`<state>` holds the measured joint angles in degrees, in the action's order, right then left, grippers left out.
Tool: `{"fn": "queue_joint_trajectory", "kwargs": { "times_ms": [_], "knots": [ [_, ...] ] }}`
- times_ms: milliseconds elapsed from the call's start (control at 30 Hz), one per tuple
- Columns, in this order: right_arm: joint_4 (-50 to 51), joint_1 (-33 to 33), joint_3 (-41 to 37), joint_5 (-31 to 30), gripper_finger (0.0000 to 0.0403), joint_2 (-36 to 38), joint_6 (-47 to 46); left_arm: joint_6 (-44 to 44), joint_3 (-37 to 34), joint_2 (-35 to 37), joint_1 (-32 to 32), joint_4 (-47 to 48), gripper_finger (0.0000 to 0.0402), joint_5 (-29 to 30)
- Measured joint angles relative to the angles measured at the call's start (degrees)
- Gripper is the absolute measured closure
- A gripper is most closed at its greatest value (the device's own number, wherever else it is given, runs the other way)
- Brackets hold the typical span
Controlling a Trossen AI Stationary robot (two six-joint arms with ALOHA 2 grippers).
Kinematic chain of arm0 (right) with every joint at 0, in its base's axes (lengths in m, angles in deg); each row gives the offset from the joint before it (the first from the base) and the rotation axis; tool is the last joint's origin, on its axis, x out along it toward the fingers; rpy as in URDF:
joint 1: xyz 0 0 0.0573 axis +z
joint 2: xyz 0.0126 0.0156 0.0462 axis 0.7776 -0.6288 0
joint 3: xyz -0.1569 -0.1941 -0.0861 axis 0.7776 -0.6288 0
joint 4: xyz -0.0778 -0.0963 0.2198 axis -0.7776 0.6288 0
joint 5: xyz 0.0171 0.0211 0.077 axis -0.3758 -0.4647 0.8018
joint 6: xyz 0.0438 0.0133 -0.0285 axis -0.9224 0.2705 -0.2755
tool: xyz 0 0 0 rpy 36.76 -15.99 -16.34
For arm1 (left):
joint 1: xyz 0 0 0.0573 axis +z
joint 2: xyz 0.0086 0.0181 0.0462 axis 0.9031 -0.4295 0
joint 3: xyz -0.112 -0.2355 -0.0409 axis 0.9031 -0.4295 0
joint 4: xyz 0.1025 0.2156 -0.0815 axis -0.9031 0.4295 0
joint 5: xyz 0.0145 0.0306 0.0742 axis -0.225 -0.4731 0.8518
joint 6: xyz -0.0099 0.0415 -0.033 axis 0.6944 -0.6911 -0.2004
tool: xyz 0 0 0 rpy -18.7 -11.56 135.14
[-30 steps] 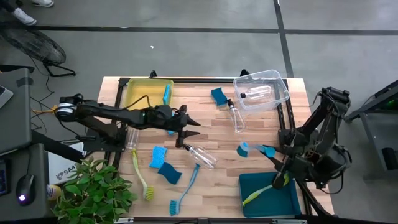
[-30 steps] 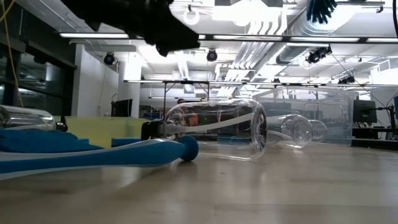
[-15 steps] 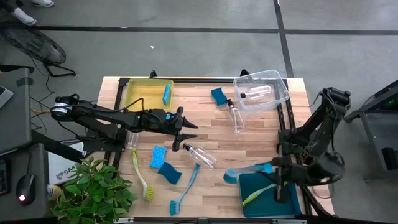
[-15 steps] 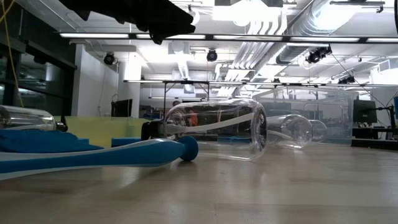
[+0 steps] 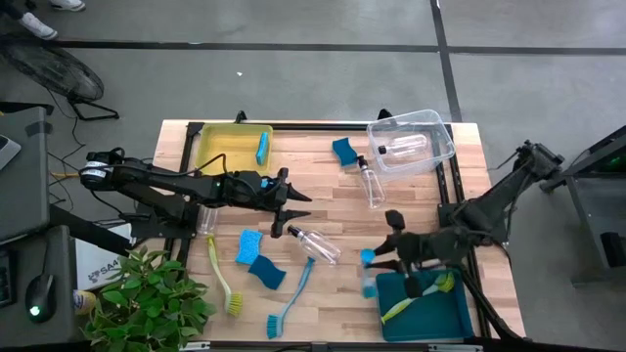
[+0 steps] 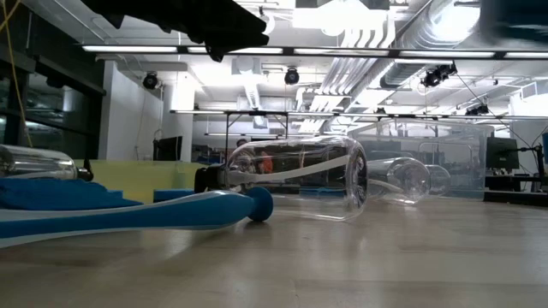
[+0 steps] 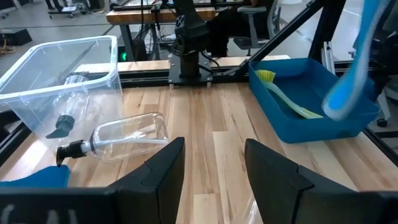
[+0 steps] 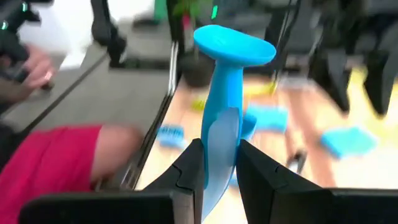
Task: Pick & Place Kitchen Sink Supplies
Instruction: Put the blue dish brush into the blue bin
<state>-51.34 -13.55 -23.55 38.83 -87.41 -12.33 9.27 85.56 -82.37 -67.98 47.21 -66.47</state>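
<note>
Swinging inward, our right gripper (image 8: 214,163) now clamps the blue dish brush (image 8: 225,93) beside the teal bin (image 5: 440,319); left gripper (image 7: 211,168) parted, empty.

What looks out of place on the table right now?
One clear bottle lies on its side just outside the clear bin. Another bottle lies tipped over at mid-table under the left gripper. Nothing looks spilled or damaged.

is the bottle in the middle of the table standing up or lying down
Lying down. The bottle rests on its side on the table, beside the left gripper.
</note>
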Motion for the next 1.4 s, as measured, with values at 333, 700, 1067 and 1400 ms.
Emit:
{"fn": "queue_joint_trajectory", "kwargs": {
  "times_ms": [333,700,1067,1400],
  "knots": [
    [39.0,-6.3,18.1,19.0,0.0339,-6.8,-20.5,0.0,0.0,0.0,0.0,0.5,0.0238,-0.4],
    [49.5,-6.6,18.1,33.0,0.0339,-17.0,-30.6,0.1,0.0,0.0,0.0,0.6,0.0238,-0.4],
    [54.7,-4.7,17.9,35.2,0.0339,-24.0,-36.2,0.4,0.1,0.0,0.0,1.2,0.0238,-0.4],
    [47.9,-1.2,9.6,37.1,0.0339,-24.5,-38.1,0.5,0.1,0.0,0.0,2.1,0.0238,-0.4]
  ]
}}
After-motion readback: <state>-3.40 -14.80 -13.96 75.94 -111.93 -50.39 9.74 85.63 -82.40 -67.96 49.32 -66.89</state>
